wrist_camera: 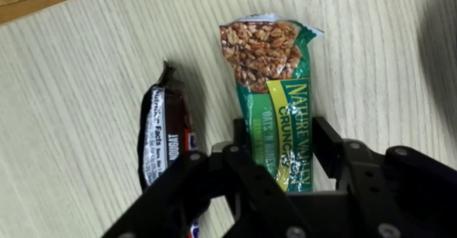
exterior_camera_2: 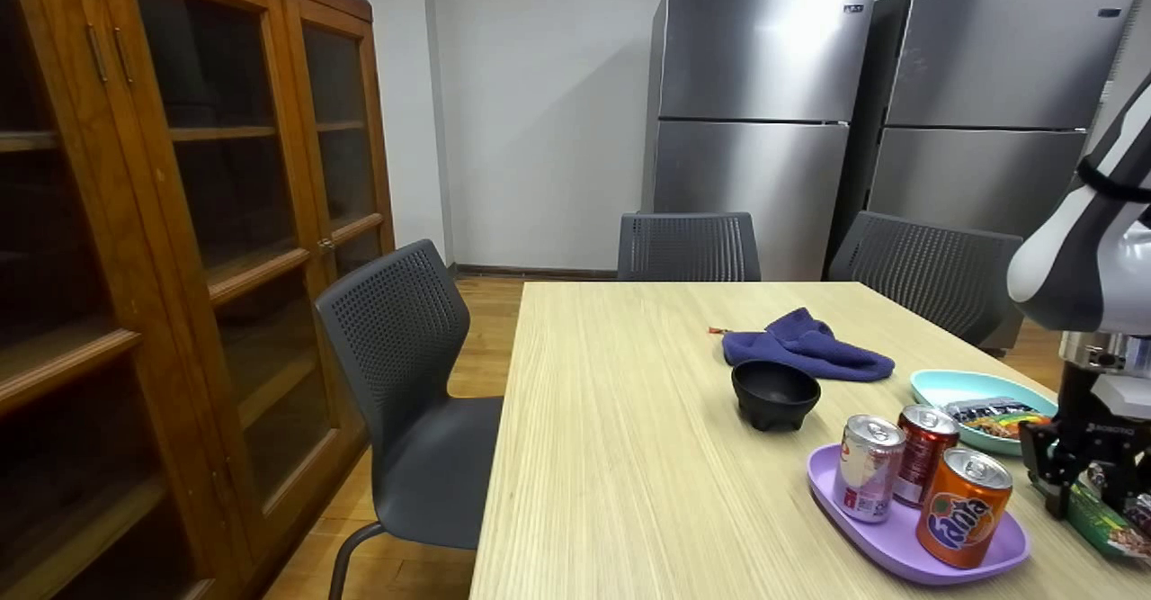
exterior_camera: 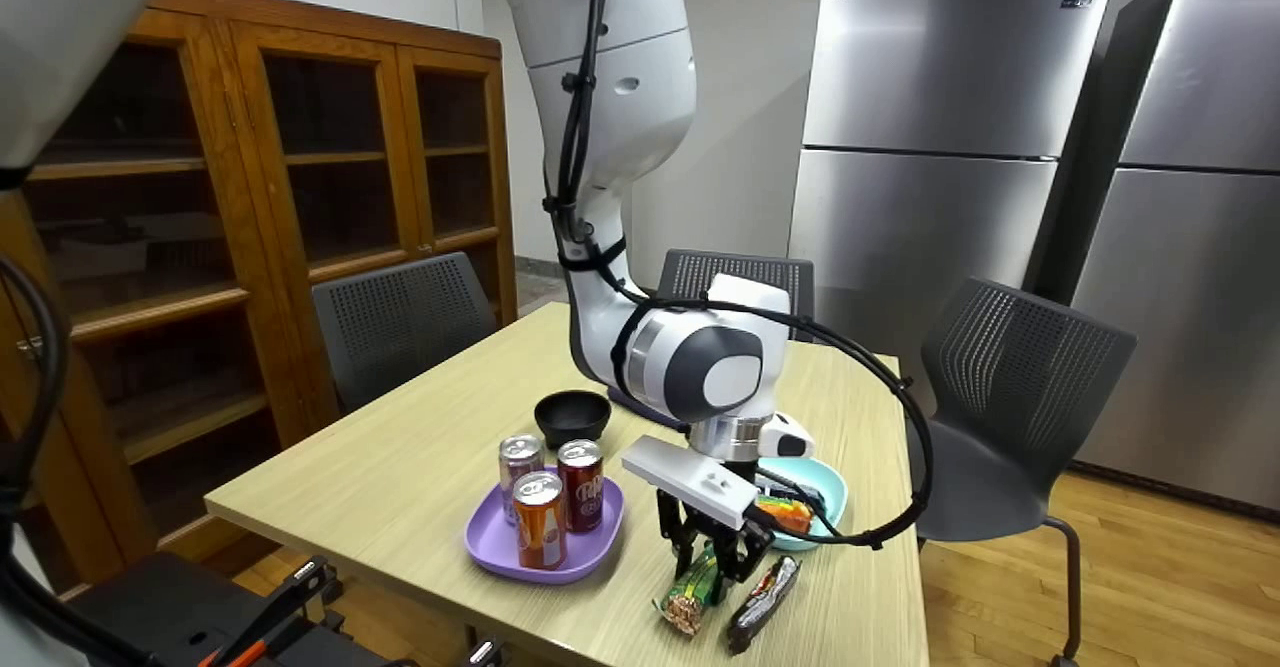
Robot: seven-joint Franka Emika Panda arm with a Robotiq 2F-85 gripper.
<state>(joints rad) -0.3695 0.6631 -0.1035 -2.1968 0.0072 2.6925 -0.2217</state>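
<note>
Mid-frame in the wrist view, the claw (wrist_camera: 280,138) straddles a green granola bar (wrist_camera: 273,100) — a dark nougat bar (wrist_camera: 164,134) lies left.

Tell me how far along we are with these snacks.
Looks done: three cans stand on the purple tray; wrapped snacks lie on the teal plate. In hand: the gripper straddles the green granola bar, grip unclear. Probably left: that bar and the dark bar beside it, both off the plate.

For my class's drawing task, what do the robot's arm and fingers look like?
The arm is rounded and white, with dark grey patches. Black cables, strapped along it, form a wide loop. The fingers are black, angular and jointed, with round pale fasteners.
</note>
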